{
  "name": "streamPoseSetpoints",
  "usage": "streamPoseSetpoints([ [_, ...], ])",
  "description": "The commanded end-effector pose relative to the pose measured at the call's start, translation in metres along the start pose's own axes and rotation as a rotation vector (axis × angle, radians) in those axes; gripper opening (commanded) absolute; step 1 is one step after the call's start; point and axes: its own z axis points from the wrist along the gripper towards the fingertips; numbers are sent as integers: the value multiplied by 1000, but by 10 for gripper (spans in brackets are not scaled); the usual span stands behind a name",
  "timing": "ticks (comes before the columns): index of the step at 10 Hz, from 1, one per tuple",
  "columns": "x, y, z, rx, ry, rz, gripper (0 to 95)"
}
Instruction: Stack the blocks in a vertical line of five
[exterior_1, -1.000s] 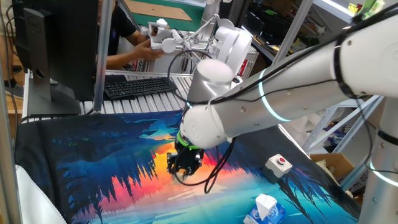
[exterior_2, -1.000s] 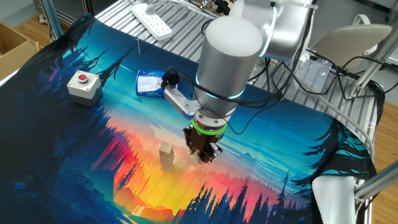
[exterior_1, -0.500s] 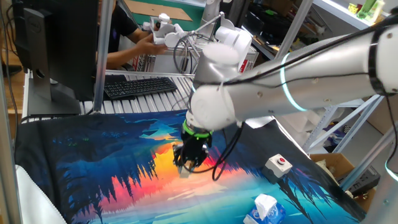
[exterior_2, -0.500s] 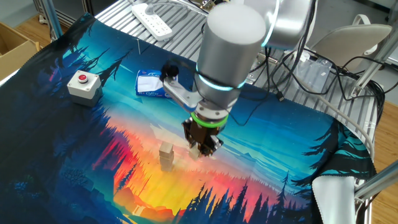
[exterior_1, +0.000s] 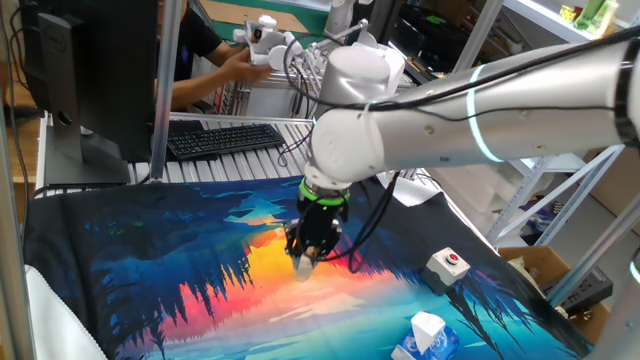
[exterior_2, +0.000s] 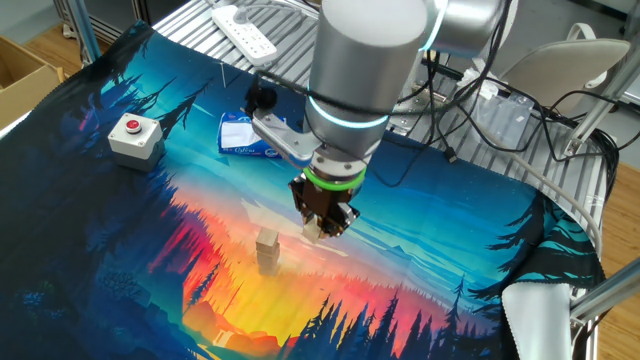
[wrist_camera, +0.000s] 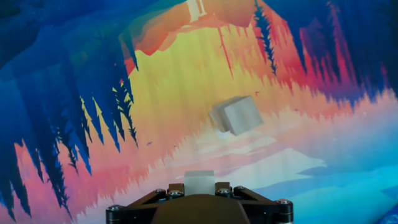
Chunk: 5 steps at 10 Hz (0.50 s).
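My gripper (exterior_2: 318, 226) hangs above the painted mat, shut on one pale wooden block (exterior_2: 313, 230) that shows between the jaws at the bottom of the hand view (wrist_camera: 199, 180). A short stack of blocks (exterior_2: 267, 250) stands upright on the orange part of the mat, a little to the left of the gripper and lower than it. From the hand, the stack (wrist_camera: 235, 115) lies ahead and slightly right, seen from above. In the view with the keyboard, the gripper (exterior_1: 303, 262) carries the block (exterior_1: 304, 266) well above the mat. Two blocks are in the stack.
A white box with a red button (exterior_2: 133, 136) (exterior_1: 449, 264) and a white-and-blue tissue pack (exterior_2: 240, 135) (exterior_1: 425, 336) sit on the mat. A power strip (exterior_2: 243, 32) lies on the slatted table behind. A keyboard (exterior_1: 220, 138), a monitor and a person's hand are beyond the mat.
The gripper has risen and shifted towards the stack with the block still in its jaws. The stack has not moved.
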Motion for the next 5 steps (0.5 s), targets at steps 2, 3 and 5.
streamPoseSetpoints([
  [2,-3,-6,-18,12,5,-87,0],
  [3,-5,-8,-24,13,7,-108,0],
  [5,-9,-14,-34,16,6,-161,0],
])
